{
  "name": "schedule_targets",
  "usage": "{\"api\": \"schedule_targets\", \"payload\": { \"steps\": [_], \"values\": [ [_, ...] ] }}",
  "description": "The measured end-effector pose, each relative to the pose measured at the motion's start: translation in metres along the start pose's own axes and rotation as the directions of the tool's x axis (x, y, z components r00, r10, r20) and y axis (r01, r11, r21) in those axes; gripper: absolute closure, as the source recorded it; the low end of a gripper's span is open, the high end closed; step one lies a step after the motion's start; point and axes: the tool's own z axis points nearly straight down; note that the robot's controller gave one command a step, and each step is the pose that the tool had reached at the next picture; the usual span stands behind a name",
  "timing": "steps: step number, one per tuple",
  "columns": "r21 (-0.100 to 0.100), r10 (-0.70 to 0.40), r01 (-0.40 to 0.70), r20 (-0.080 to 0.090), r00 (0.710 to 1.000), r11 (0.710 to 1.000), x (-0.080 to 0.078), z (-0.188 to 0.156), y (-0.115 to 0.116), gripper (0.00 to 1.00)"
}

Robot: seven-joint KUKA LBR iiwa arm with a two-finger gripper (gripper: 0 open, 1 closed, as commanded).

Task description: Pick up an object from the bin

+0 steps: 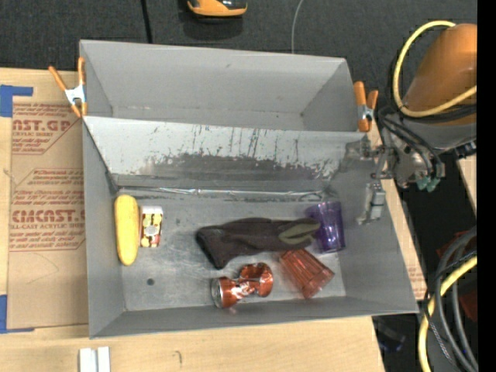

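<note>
Camera view: gripper at the bin's right wall

Gripper (375, 201) hangs over the bin's (217, 91) right wall; whether its jaws are apart cannot be told. Nearest is a purple cup (329, 225), partly hidden by a dark glove (244, 239); red ribbed cup (306, 272) and crushed can (242, 284) sit beside it.

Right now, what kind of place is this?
Probably a robot lab: a grey metal bin holds odd loose things like a yellow banana and a crushed red can, and a robot arm stands beside it.
</note>
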Motion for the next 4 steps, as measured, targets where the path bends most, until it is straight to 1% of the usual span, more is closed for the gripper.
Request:
{"api": "schedule_targets", "payload": {
  "steps": [1,2,3,4],
  "values": [
    [0.002,-0.002,0.002,0.008,1.000,1.000,-0.001,-0.005,0.001,0.00],
    [0.003,-0.055,0.055,0.013,0.998,0.998,0.007,0.043,0.020,0.00],
    [0.002,-0.071,0.071,0.011,0.997,0.997,0.019,0.104,0.048,0.00],
    [0.001,-0.128,0.128,0.006,0.992,0.992,0.033,0.136,0.071,0.00]
  ]
}}
